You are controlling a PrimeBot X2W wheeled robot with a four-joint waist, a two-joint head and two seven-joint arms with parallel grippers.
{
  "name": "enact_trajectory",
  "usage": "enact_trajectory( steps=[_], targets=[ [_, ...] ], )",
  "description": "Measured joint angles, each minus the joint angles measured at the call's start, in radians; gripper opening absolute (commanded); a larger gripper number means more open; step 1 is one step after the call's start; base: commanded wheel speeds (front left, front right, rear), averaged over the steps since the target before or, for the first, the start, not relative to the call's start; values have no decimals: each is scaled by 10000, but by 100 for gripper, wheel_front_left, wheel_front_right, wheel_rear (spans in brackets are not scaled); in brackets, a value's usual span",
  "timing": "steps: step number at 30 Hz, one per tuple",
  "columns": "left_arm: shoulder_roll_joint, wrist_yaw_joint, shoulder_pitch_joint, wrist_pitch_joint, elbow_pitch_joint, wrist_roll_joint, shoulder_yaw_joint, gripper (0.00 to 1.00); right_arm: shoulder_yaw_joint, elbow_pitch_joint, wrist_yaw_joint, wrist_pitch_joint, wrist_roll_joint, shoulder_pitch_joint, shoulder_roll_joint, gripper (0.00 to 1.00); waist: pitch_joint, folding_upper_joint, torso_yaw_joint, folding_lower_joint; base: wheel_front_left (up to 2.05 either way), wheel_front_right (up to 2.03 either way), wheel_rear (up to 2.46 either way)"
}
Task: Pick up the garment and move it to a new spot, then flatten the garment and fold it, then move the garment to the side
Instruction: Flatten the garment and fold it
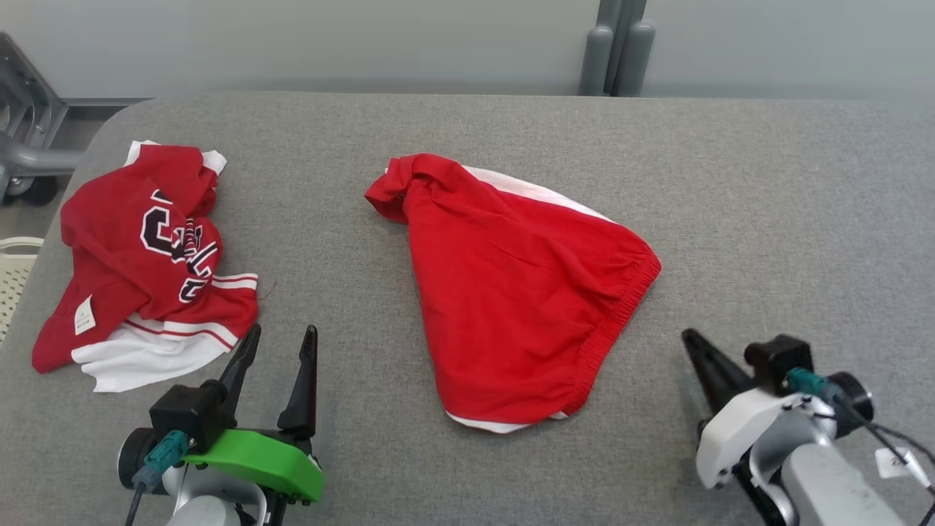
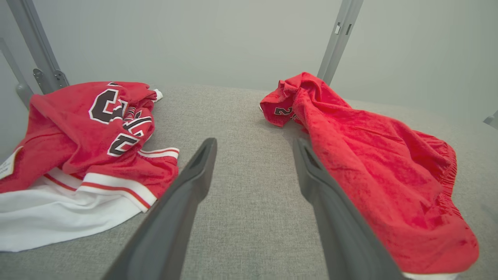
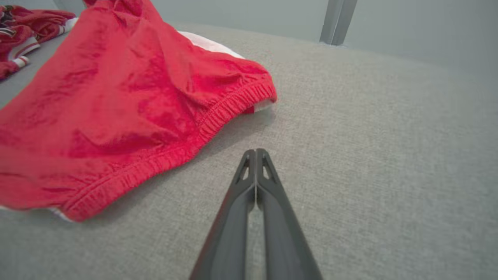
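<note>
The right gripper (image 3: 255,152) is seen with its two dark fingers pressed together on nothing. Its tips are set low over bare grey cloth, near the elastic waistband of the red shorts (image 1: 526,292) but apart from it. The left gripper (image 1: 283,332) is held spread wide and empty, between the shorts and a crumpled red jersey (image 1: 146,263) with dark lettering and white trim. Neither garment is touched by it.

The shorts are found at the middle of the grey table (image 1: 467,124). They fan out from a twisted, bunched end at the far side, with the waistband curved toward the right gripper and a strip of white showing along the far edge and at the near corner. The jersey is heaped near the table's left edge.

If the shorts are taken as the garment in hand, little can be counted as finished. Whether they have been carried to their new spot cannot be told. Flattening is judged not done, since the far end is knotted up and the cloth is rumpled. Folding and the move to the side are left.
</note>
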Motion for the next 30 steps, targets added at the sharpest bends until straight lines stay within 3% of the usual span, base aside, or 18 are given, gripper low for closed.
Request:
enact_trajectory(
  steps=[1,13,24,25,26,27,30],
  targets=[
    [-29,-2,52,0,12,44,36,100,205,-50,-2,13,38,165,102,99,-5,0,29,0,0,0,0],
    [-134,-123,166,-12,242,506,360,100,2161,226,-2,-92,564,832,976,100,161,0,383,0,0,0,0],
    [-301,-265,102,-13,539,673,479,100,2834,1530,-2,-729,1089,-340,1526,100,343,0,752,0,0,0,0],
    [-318,-267,98,-12,562,675,512,100,2863,1582,-2,-800,1168,-387,1553,81,339,0,780,0,0,0,0],
    [-332,-293,95,-12,585,675,535,100,2928,1609,-2,-832,1239,-414,1561,33,328,0,801,0,0,0,0],
    [-351,-303,95,-12,608,679,560,100,3051,1613,-2,-871,1275,-429,1542,0,309,0,813,0,0,0,0],
    [-443,-309,107,-12,686,692,594,100,3290,1279,-2,-886,1676,-474,1338,0,215,0,839,0,0,0,0]
  ],
)
